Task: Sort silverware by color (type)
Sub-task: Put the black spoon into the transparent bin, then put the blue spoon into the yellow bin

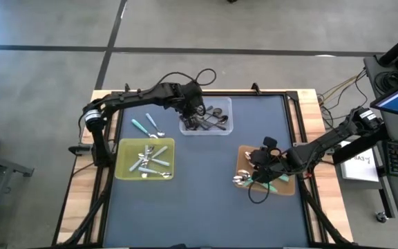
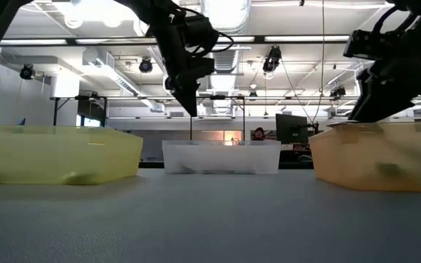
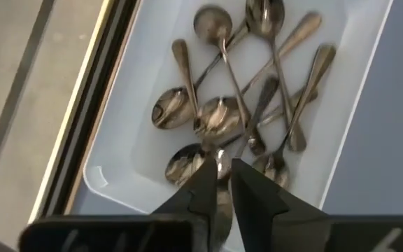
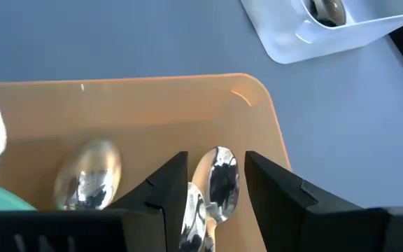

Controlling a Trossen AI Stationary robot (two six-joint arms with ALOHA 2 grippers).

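Dark blue matting covers the tabletop (image 1: 206, 200), and its near half is bare. Next comes the orange-brown tray (image 1: 243, 153) on the right, holding teal-handled spoons (image 1: 262, 184). The right tool (image 4: 215, 183) hangs low over this tray, its fingers apart and straddling 1 shiny spoon bowl (image 4: 221, 183) without clamping it. Level with it on the left is the yellow tray (image 1: 124, 146), where pale-blue-handled spoons (image 1: 150, 160) lie in a loose heap. Just beyond that tray, 2 more utensils (image 1: 148, 125) lie directly on the mat, not yet sorted. Farthest back is the clear tray (image 1: 226, 104), with the dark all-metal spoons (image 3: 247, 91) crossed over each other. The left tool (image 3: 220, 183) hovers above this pile with its fingers nearly together; a thin handle seems to sit between the tips, but whether it is gripped I cannot tell.

These pieces look light, stiff and slick, so they should slide under a poor pinch. A grip across the narrow handle, near mid-length, looks safer than one on the rounded bowl, and tangled neighbours may lift along.
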